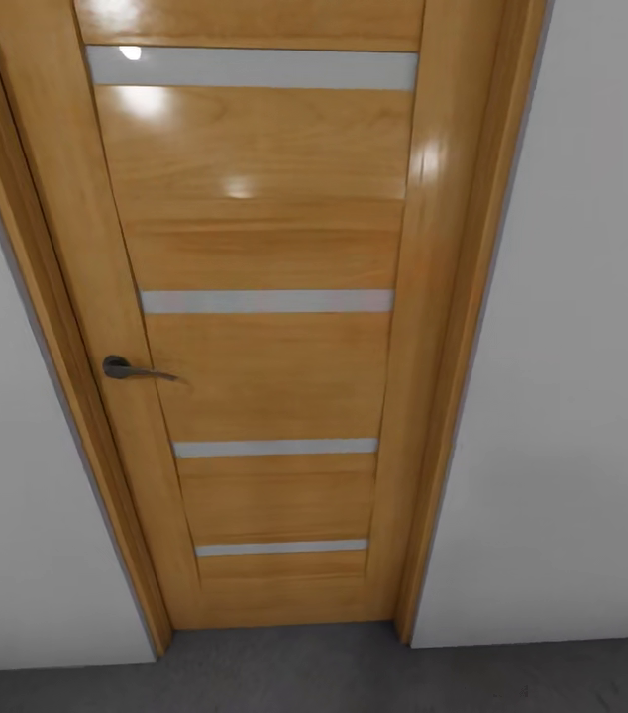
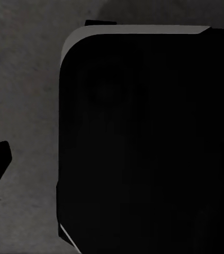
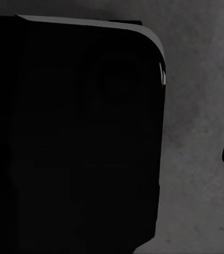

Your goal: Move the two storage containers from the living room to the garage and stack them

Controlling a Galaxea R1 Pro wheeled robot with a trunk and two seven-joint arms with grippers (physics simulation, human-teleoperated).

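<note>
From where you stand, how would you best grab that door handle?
Grip the lever's free bar, not the round base near the door's left edge. The bar lies about level and points right, toward the door's middle, so I would come straight at the door with the fingers above and below the bar, probably near its right tip for more leverage.

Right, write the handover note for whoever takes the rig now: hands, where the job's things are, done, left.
Hands: the wrist views look down at a large black body over grey concrete floor; whether either hand is open or shut cannot be told, and nothing orange-red shows in them.
Position: the head view faces a closed wooden door with pale stripes and a dark lever handle, set in a white wall.
Containers: not seen from here.
Done: nothing confirmable.
Left: find both containers, set one on the floor, stack the other on it.
</note>
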